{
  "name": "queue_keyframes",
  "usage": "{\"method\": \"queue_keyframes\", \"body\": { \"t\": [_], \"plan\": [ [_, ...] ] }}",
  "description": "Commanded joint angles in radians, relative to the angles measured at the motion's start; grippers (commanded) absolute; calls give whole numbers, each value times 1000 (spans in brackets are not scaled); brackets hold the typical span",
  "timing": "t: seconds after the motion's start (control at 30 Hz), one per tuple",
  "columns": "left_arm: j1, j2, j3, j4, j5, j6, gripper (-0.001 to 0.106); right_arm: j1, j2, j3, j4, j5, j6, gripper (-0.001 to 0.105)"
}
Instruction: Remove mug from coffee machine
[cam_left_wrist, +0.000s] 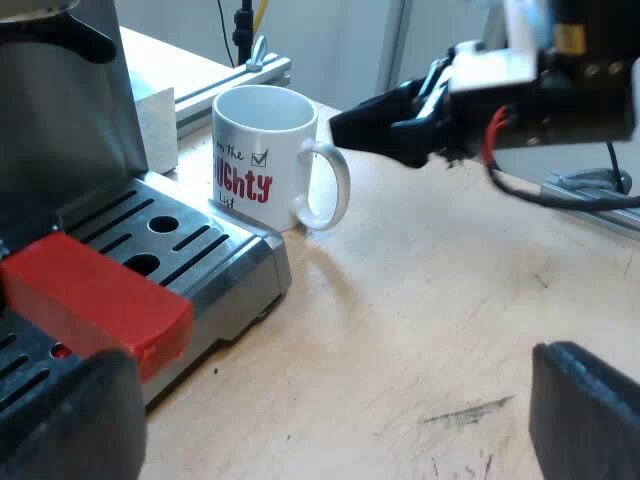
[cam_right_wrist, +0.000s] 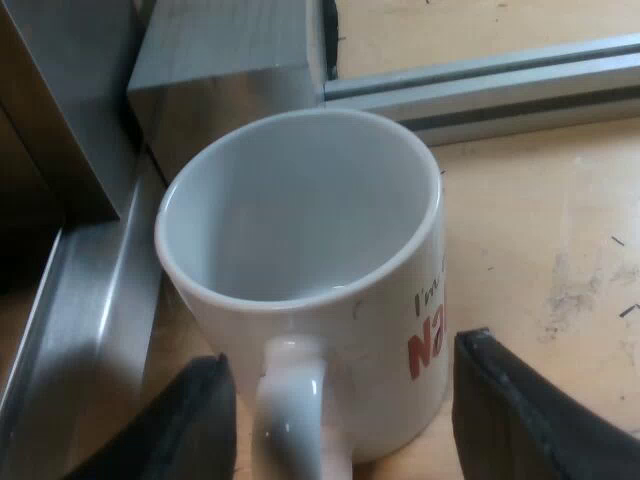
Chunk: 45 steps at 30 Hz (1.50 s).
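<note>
Left wrist view: mug (cam_left_wrist: 265, 155) is standing on table (cam_left_wrist: 420, 330) just beside machine's drip tray (cam_left_wrist: 200, 250); right pincer (cam_left_wrist: 385, 128) is hovering by its handle; left pincer (cam_left_wrist: 330, 430) is gaping, empty; right wrist view: right fingers (cam_right_wrist: 520, 410) are spread, straddling mug handle.

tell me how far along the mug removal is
Looks done: the mug stands on the wooden table beside the machine's drip tray, not on it. In hand: the right gripper is open, its fingers either side of the mug's handle, not clamped. Left: likely just backing that gripper away.
</note>
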<state>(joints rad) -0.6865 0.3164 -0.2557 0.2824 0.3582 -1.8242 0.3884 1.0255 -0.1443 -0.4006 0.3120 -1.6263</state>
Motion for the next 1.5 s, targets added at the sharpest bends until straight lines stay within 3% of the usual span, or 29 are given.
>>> {"method": "queue_keyframes", "body": {
  "t": [0.03, 0.07, 0.3, 0.47, 0.77, 0.93, 1.0, 1.07, 1.23, 1.5],
  "plan": [
    [-5, -1, -6, -3, -11, -11, 80, 1, -142, -6, 260, -47, 8, 51],
    [-5, -1, -6, -3, -11, -11, 80, 1, -229, -17, 393, -58, 8, 51],
    [-5, -1, -19, 7, -16, -11, 80, 1, -439, -116, 819, -66, 8, 51],
    [-5, -1, -84, 113, -83, -11, 80, 1, -531, -234, 1094, -63, 8, 51],
    [-5, -3, -222, 314, -103, -9, 80, 1, -554, -399, 1299, -94, 8, 51],
    [-5, 0, -343, 469, -190, -14, 80, 1, -554, -503, 1375, -171, -1, 51],
    [3, 9, -377, 515, -195, -32, 80, 1, -554, -537, 1398, -187, -1, 51],
    [29, 38, -433, 582, -193, -46, 80, 1, -534, -584, 1429, -186, -1, 51],
    [109, 92, -503, 596, -183, -45, 80, 1, -444, -679, 1500, -225, -1, 51],
    [362, 165, -547, 619, -70, -32, 80, -5, -254, -785, 1511, -273, -16, 51]
  ]
}}
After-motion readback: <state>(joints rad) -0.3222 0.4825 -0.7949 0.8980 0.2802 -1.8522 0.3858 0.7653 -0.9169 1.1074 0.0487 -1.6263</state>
